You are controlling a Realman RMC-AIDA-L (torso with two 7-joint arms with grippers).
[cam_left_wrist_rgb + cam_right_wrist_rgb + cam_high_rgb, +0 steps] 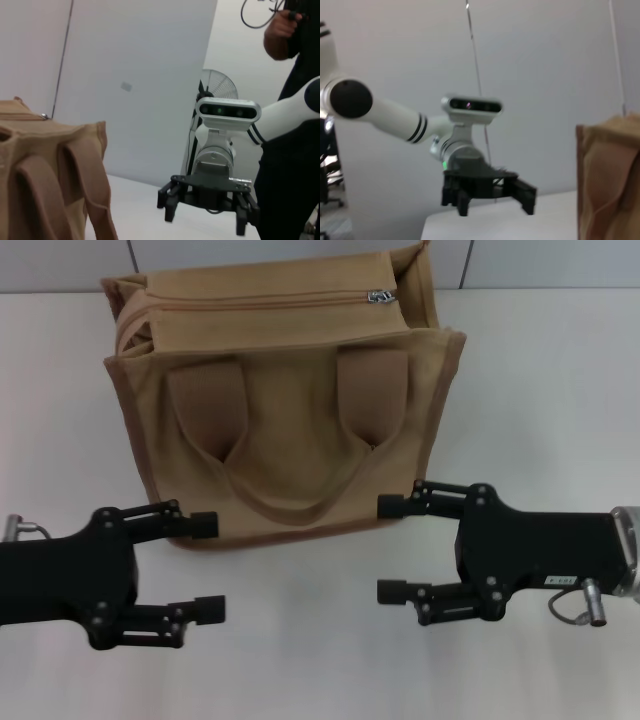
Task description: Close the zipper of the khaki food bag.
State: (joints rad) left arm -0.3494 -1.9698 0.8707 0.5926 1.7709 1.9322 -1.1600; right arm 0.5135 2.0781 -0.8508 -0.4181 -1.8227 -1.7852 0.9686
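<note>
White tabletop point(540, 390) fills most of the head view, with pale grey wall panels point(60, 265) running across the top edge of the frame. On that surface, in the upper middle of the frame, stands the khaki food bag point(290, 455): a boxy canvas tote in a sandy tan, edged in slightly darker brown trim along its corners and rim. Two wide brown patches sit high on its front face, and a looped strap handle point(285, 508) hangs down from them in a shallow U. A second strap is bunched at the bag's upper left corner.

Along the top of the bag runs the zipper point(265, 300), a thin tan line whose long axis lies left to right across the frame, tilting very slightly upward toward the right. Its small silver pull tab point(381, 297) rests at the right end of that line, near the bag's upper right corner. The left wrist view also catches the tab as a small metallic glint on the bag's top edge.

Both arms sit low in the frame, in front of the bag. The left gripper point(208, 567) is at the lower left, fingers pointing right, spread apart and holding nothing; its upper fingertip lies just before the bag's lower left corner. The right gripper point(392, 549) is at the lower right, fingers pointing left, likewise spread and holding nothing, its upper fingertip near the bag's lower right corner.
</note>
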